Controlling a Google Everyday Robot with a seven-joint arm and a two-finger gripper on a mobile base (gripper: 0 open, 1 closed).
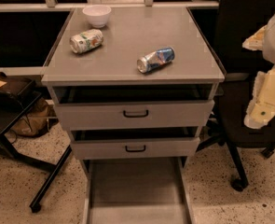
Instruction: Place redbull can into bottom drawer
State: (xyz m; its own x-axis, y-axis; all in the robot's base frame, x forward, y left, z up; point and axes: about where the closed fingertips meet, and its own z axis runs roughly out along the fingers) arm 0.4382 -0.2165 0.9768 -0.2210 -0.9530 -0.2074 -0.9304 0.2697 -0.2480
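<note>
The redbull can lies on its side on the grey cabinet top, near the front right, with its silver end toward the front left. The bottom drawer is pulled far out below the two handled drawers, and its flat floor shows nothing in it. My gripper is at the right edge of the view, a cream-white shape to the right of the cabinet above the height of the cabinet top. It is well apart from the can and holds nothing that I can see.
A white-and-green can lies on its side at the back left of the top, next to a white bowl. The top drawer and middle drawer are slightly open. A black office chair stands at the right, a dark stand and bag at the left.
</note>
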